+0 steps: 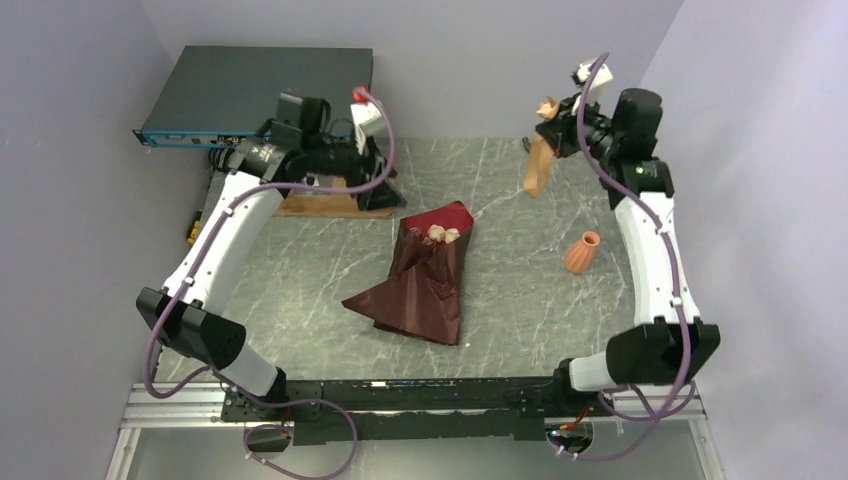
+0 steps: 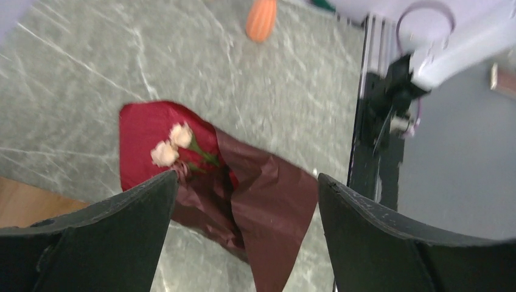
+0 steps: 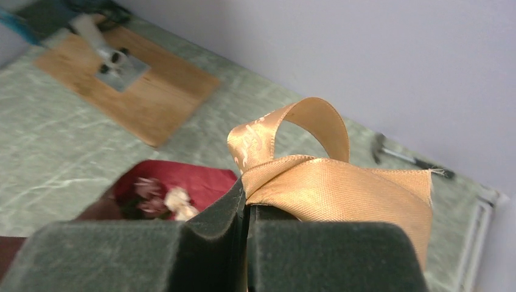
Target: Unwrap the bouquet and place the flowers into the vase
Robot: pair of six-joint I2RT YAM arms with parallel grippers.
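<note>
The bouquet (image 1: 425, 280) lies in the middle of the table, its dark red paper partly spread, with the pale flowers (image 1: 443, 234) showing at its far end. My left gripper (image 1: 384, 195) hovers open beyond the bouquet's top, holding nothing; its wrist view looks down at the paper (image 2: 268, 207) and roses (image 2: 173, 144) between wide-apart fingers (image 2: 122, 231). Raised at the back right, my right gripper (image 1: 556, 125) is shut on a tan ribbon (image 1: 536, 170) that hangs free of the bouquet; the ribbon (image 3: 331, 182) shows large in its wrist view. The orange vase (image 1: 582, 252) stands upright to the right.
A wooden board (image 1: 320, 206) lies at the back left under the left arm, with a dark flat box (image 1: 260, 90) behind it. A metal rail (image 1: 420, 395) runs along the near edge. Grey walls close in on both sides.
</note>
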